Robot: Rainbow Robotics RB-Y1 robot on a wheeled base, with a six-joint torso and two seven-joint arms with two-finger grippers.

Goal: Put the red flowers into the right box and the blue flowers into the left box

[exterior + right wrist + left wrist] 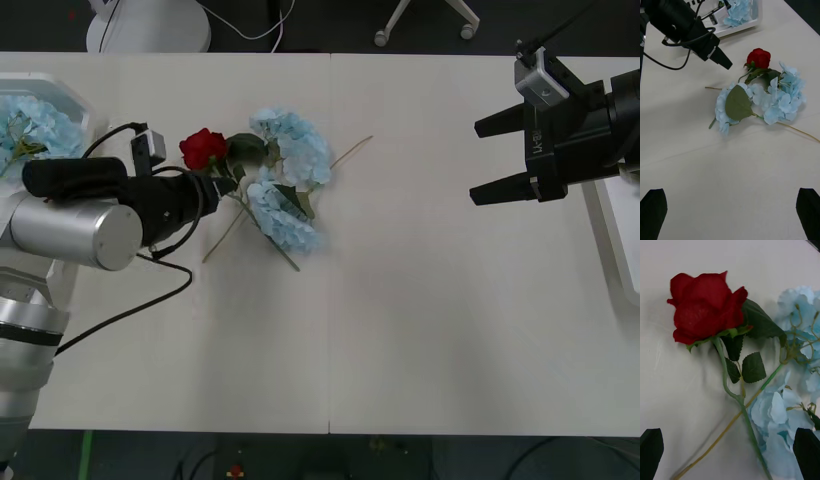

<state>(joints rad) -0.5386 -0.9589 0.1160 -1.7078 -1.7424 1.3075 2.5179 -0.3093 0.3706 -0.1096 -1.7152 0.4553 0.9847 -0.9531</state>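
Note:
One red flower (203,148), a rose on a green stem, lies on the table with its stem crossing two blue flowers (290,150) beside it. My left gripper (222,188) hovers close over the rose's stem, open, and its wrist view has the rose (705,307) and its stem between the fingers (651,450). More blue flowers (30,125) lie in the left box (62,92) at the far left. My right gripper (477,162) hangs open and empty at the right, next to the right box (612,235). Its wrist view looks across at the rose (759,58) and blue clusters (782,97).
Thin tan stems (350,152) stick out from the flower pile. A black cable (150,290) loops from the left arm over the table. The left arm (681,22) reaches in from the left box's side.

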